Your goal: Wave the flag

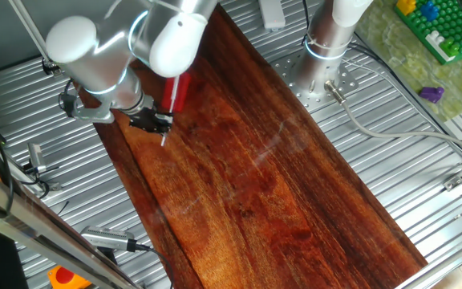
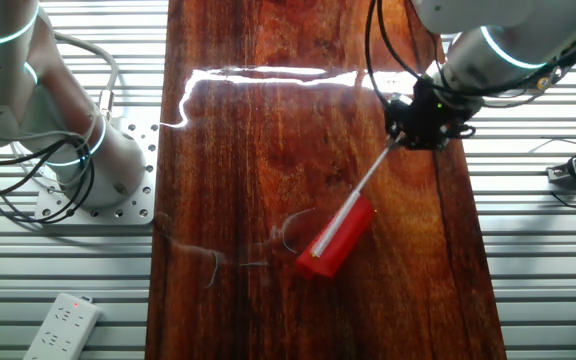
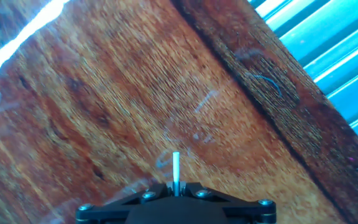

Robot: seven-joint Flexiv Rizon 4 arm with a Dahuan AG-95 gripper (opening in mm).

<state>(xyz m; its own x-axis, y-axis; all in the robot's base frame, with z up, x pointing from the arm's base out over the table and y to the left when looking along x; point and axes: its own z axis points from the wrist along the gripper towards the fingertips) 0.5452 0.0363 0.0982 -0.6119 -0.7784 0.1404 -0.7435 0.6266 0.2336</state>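
Note:
The flag (image 2: pixel 336 238) is a small red cloth on a thin white stick. My gripper (image 2: pixel 420 122) is shut on the stick's end and holds the flag slanted above the dark wooden board (image 2: pixel 268 150). In one fixed view the red cloth (image 1: pixel 178 91) shows partly behind the arm, and the gripper (image 1: pixel 154 122) grips the stick, whose tip pokes out below. In the hand view the short white stick end (image 3: pixel 176 168) sticks out from between the closed fingers of my gripper (image 3: pixel 176 186); the cloth is out of sight there.
The board lies on a ribbed metal table (image 1: pixel 391 160). A second arm's base (image 1: pixel 327 40) stands at the board's far side, also seen in the other fixed view (image 2: pixel 98 160). A power strip (image 2: pixel 63 325), cables and a green brick plate (image 1: pixel 447 28) lie off the board.

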